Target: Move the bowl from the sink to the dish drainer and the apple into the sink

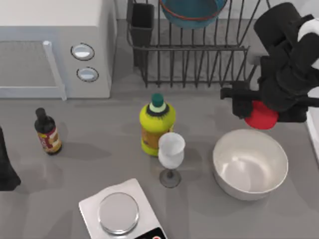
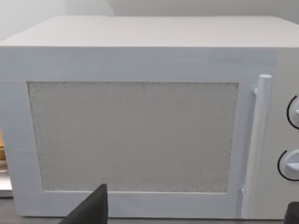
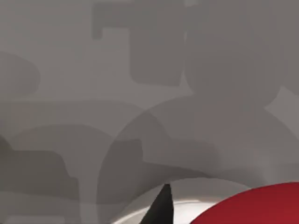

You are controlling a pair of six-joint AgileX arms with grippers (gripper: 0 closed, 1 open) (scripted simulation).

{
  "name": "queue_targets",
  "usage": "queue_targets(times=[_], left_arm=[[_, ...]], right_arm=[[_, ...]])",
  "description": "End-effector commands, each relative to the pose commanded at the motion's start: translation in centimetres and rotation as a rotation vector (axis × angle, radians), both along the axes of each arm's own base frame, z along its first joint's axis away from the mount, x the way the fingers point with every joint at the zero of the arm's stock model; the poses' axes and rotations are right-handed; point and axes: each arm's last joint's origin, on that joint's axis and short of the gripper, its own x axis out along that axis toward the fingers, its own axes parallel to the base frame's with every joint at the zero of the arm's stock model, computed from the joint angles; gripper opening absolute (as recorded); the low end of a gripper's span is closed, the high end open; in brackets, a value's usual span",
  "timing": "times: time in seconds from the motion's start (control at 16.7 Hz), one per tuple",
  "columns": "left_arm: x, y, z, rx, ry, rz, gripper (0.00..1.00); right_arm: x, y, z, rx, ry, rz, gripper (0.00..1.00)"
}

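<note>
– What is the rack [image 1: 194, 64] at the upper middle made of?
– Thin black wire, it looks like metal. The table [image 1: 99, 149] is grey and smooth, slightly shiny.
– And the white bowl [image 1: 250, 164] at the lower right?
– Glossy inside, like ceramic. The apple [image 1: 262, 118] is plain smooth red. The microwave [image 2: 140, 116] has a matt white shell and a grainy door panel.

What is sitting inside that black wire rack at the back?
The teal-blue bowl sits in the dish drainer. Its dark utensil cup stands at one corner; the cup's contents cannot be seen.
</note>
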Motion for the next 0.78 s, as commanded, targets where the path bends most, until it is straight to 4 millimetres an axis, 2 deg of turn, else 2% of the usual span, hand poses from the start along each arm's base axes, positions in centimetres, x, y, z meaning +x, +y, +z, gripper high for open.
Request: queue_targets(times=[0.18, 0.36, 0.6, 0.78], left_arm=[[0.0, 0.0, 0.0, 0.000, 0.000, 0.000, 1.00], [0.0, 0.0, 0.0, 0.000, 0.000, 0.000, 1.00], [0.0, 0.0, 0.0, 0.000, 0.000, 0.000, 1.00], [0.0, 0.0, 0.0, 0.000, 0.000, 0.000, 1.00]], right_arm=[[1.5, -4.4, -2.2, 0.060, -0.122, -0.037, 0.00], [1.7, -9.6, -4.9, 0.109, -0.240, -0.083, 0.00], [0.2, -16.3, -7.4, 0.153, -0.440, -0.139, 0.00], [-1.4, -20.6, -7.2, 0.141, -0.660, -0.154, 0.00]])
